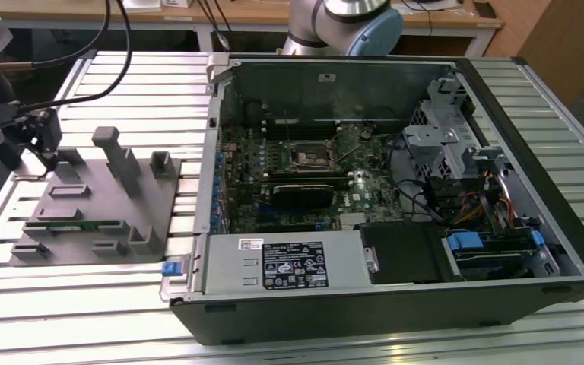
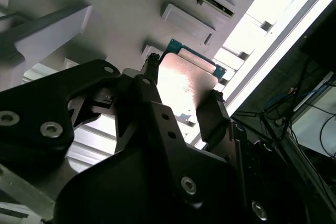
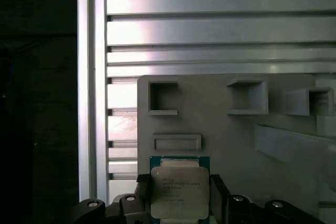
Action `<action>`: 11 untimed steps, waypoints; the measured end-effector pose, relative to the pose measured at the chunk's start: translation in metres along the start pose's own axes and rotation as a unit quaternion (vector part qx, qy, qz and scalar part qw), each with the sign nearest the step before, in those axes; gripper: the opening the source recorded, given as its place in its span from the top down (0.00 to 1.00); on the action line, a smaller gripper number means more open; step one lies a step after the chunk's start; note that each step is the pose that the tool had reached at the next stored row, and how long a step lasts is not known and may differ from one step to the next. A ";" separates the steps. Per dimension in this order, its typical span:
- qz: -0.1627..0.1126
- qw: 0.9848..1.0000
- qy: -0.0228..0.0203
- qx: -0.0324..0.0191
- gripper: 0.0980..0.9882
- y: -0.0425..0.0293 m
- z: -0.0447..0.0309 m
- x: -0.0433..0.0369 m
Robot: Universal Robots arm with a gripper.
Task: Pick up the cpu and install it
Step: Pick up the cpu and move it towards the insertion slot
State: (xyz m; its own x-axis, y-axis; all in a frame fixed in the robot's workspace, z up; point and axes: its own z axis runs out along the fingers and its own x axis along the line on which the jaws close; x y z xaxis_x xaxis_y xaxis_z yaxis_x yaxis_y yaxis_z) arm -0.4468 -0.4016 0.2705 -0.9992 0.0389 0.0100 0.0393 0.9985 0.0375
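Cpu location: we find the cpu (image 3: 178,192) at the grey holder tray's (image 3: 236,129) far corner, on the exterior view's left.
Claw: the gripper (image 3: 178,203) appears clamped on two opposite cpu edges.
Handling: we judge it light, stiff, smooth-lidded and fragile; grip the edges only.
Room: tray posts (image 1: 119,160) stand near; the case wall (image 1: 214,152) separates the tray from the socket (image 1: 310,154).

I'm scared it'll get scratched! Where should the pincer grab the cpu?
By its two opposite thin edges, coming straight down from above. The cpu is held up flat near the grey holder, shiny top up. The pincer grips it exactly so.
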 end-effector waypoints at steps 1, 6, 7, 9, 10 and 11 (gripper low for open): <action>0.000 1.000 0.000 0.000 0.50 0.0001 -0.0015 0.0000; 0.000 1.000 0.000 0.000 0.50 0.0005 -0.0094 0.0001; 0.000 1.000 0.000 0.000 0.50 0.0006 -0.0109 0.0001; 0.000 1.000 0.000 0.000 0.50 0.0007 -0.0139 0.0001; 0.000 1.000 0.000 0.000 0.50 0.0008 -0.0154 0.0002; 0.000 1.000 0.000 0.000 0.50 0.0009 -0.0168 0.0002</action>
State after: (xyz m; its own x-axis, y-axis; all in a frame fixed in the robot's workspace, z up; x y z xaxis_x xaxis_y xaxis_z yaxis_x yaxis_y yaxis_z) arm -0.4468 -0.4013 0.2873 -0.9992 0.0389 0.0099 0.0392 0.9985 0.0375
